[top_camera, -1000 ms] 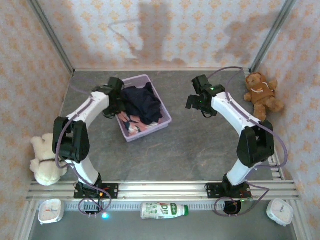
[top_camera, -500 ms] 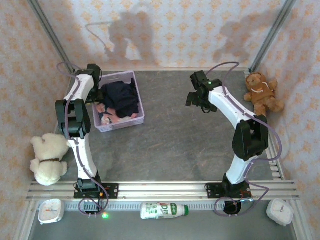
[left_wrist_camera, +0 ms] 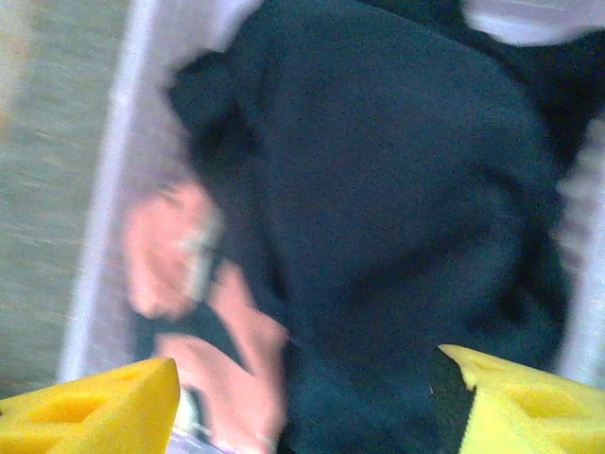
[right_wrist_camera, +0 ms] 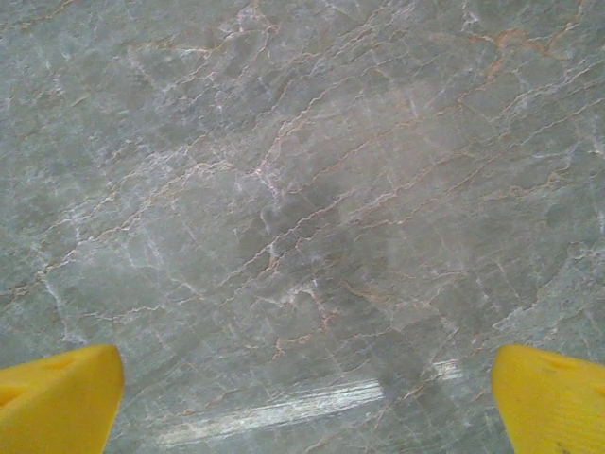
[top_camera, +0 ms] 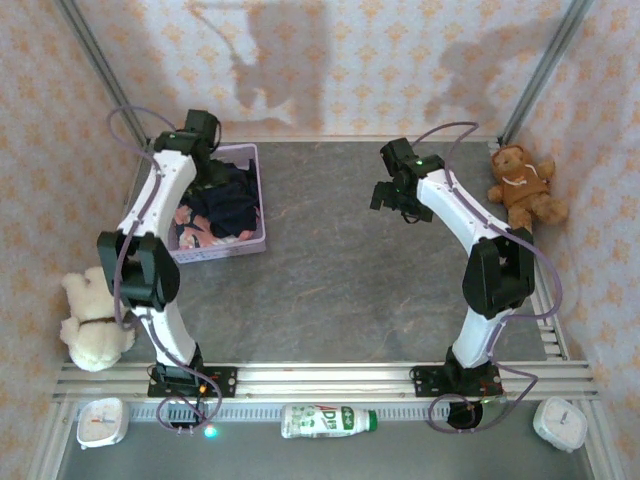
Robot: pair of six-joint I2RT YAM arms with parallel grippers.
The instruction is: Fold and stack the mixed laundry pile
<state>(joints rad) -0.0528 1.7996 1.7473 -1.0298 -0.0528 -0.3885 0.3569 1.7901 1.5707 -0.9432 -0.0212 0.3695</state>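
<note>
The left hand (left_wrist_camera: pixel 307 407) hangs over the laundry with its yellow fingertips (left_wrist_camera: pixel 95 407) spread wide and nothing between them; it is released. In the top view this hand (top_camera: pixel 200 132) sits at the twelve o'clock end of the lavender basket (top_camera: pixel 215 254), which stands toward ten o'clock on the grey surface (top_camera: pixel 360 290).

Directly below the hand lies the dark navy garment (left_wrist_camera: pixel 397 189), bunched and crumpled, taking up most of the basket. The salmon-pink garment (left_wrist_camera: pixel 236 359) is tucked partly under it toward seven o'clock in the wrist view, close against the basket wall (left_wrist_camera: pixel 109 199). From above, the navy cloth (top_camera: pixel 228 195) and a patch of pink (top_camera: pixel 195 226) both lie inside the basket.

The right hand (top_camera: pixel 392 195) hovers toward one o'clock on the surface, well apart from the basket. Its fingers (right_wrist_camera: pixel 57 392) are spread wide over bare stone, gripping nothing.

Judging from this, the task is at its very start. Neither garment is out of the basket, none is spread flat, nothing is folded, and no stack exists. Every step is left: lifting each piece out, laying it flat, folding it, and stacking the two.
</note>
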